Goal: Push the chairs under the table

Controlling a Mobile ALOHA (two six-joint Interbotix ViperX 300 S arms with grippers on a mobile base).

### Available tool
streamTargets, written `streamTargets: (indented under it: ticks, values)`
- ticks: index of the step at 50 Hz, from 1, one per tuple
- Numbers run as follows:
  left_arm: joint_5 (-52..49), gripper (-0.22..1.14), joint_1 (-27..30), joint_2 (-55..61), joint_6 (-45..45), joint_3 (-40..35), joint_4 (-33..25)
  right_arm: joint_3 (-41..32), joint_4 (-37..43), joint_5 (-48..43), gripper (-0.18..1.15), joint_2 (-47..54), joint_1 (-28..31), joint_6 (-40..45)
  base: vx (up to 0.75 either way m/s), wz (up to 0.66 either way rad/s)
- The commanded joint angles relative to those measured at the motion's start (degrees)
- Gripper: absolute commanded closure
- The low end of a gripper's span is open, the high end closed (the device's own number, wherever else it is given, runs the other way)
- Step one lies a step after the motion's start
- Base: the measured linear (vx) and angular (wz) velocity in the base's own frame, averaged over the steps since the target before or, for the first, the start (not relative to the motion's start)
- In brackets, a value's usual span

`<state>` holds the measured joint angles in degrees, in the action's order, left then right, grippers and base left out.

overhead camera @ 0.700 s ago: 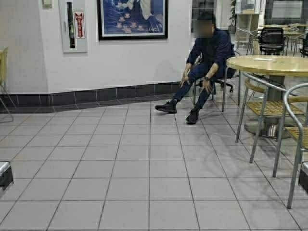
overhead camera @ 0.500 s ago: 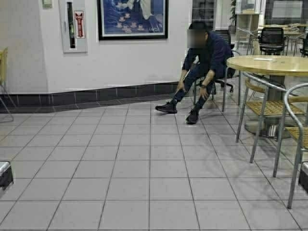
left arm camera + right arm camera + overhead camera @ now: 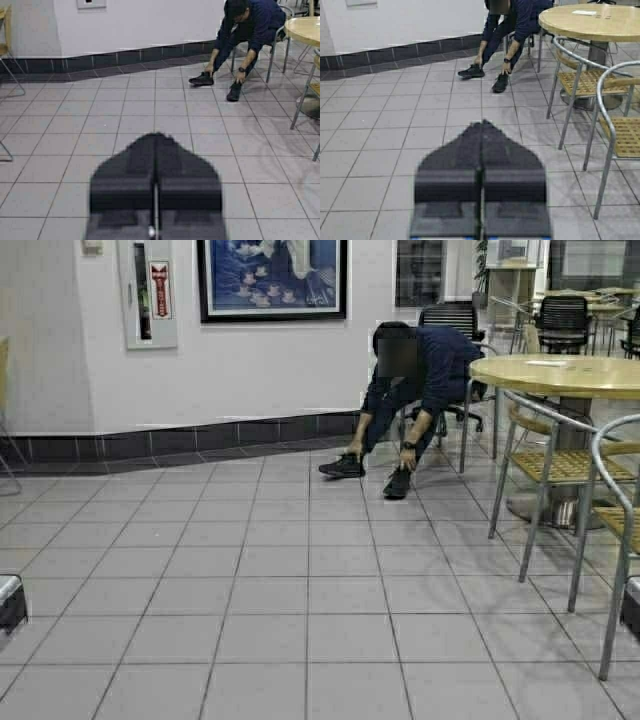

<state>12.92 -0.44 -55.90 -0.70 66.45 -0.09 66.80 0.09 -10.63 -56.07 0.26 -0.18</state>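
Observation:
Only a sliver of one yellow-tan plywood chair point(image 3: 3, 380) shows at the far left edge of the high view, by the wall. It also shows in the left wrist view point(image 3: 6, 30) with its thin chrome legs. The long pale-wood table is out of view. My left gripper point(image 3: 156, 134) is shut and empty, held low over the tiled floor. My right gripper point(image 3: 482, 121) is shut and empty too, also over bare floor. Both are far from the chair.
A person point(image 3: 415, 370) sits ahead by the wall, bent down to their shoes. A round light-wood table point(image 3: 560, 375) with grey metal wicker chairs point(image 3: 555, 465) stands at the right. A black mesh office chair point(image 3: 565, 320) is at the back right. Tiled floor lies ahead.
The whole scene has shifted slightly left in the high view, so the robot has moved. The person has bent further forward and down to their shoes.

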Motion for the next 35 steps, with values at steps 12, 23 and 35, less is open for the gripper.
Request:
streamTargets:
  ticks: [12, 23, 35]
  values:
    - [0.26, 0.89, -0.09, 0.35, -0.44, -0.88, 0.0, -1.58, -0.09, -0.18, 0.92, -0.88, 0.18, 0.44, 0.18, 0.02]
    - [0.88, 0.89, -0.09, 1.85, 0.18, -0.88, 0.26, -1.05, 0.0, -0.18, 0.92, -1.67, 0.18, 0.53, 0.19, 0.21]
    - [2.11, 0.89, -0.09, 2.29, 0.35, -0.44, 0.97, -1.32, 0.0, -0.18, 0.92, -1.05, 0.18, 0.7, 0.2, 0.21]
